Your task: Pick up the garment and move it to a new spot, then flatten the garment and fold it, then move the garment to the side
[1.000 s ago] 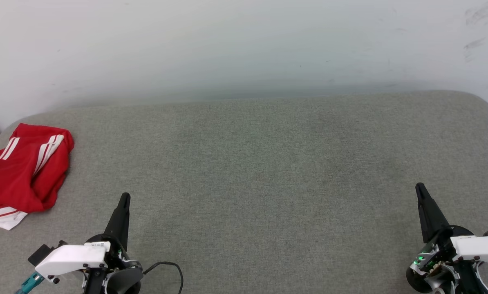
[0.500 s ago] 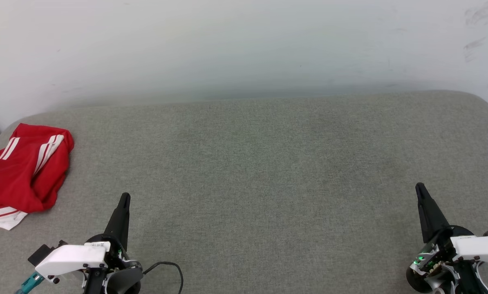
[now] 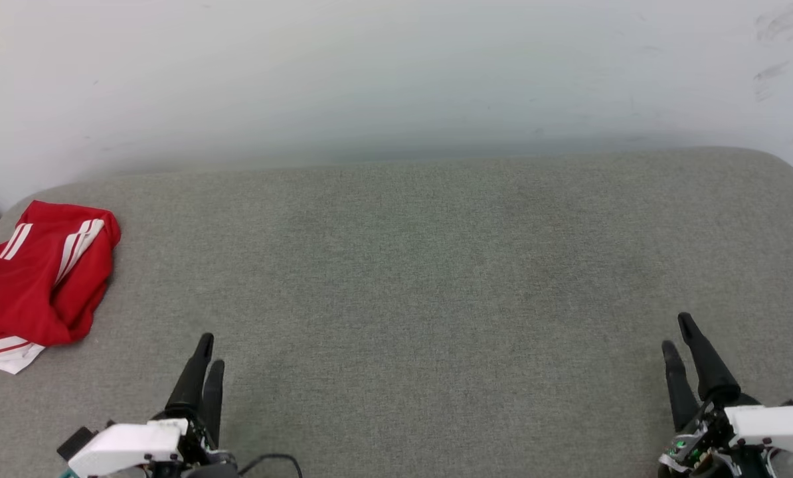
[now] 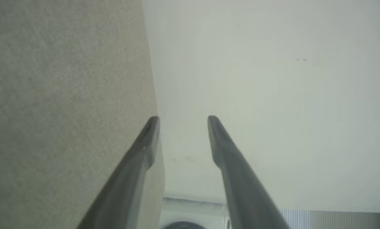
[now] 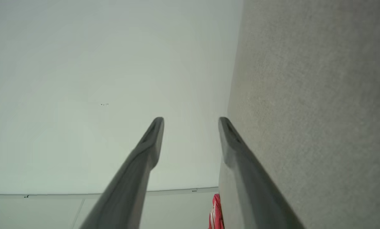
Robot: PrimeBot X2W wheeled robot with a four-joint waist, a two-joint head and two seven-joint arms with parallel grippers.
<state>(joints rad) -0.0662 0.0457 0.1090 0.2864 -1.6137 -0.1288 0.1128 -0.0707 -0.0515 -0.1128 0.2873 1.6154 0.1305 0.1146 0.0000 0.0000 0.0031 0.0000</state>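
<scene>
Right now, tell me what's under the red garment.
The garment lies bunched on the grey fabric surface. A white striped part pokes out beneath the red folds; anything else under them is covered.

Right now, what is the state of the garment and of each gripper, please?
garment: crumpled in a heap at the left end of the grey cushion, not held, not yet flattened.
left gripper: open, holding nothing, apart from the garment.
right gripper: open, holding nothing, over the cushion's right side.
</scene>
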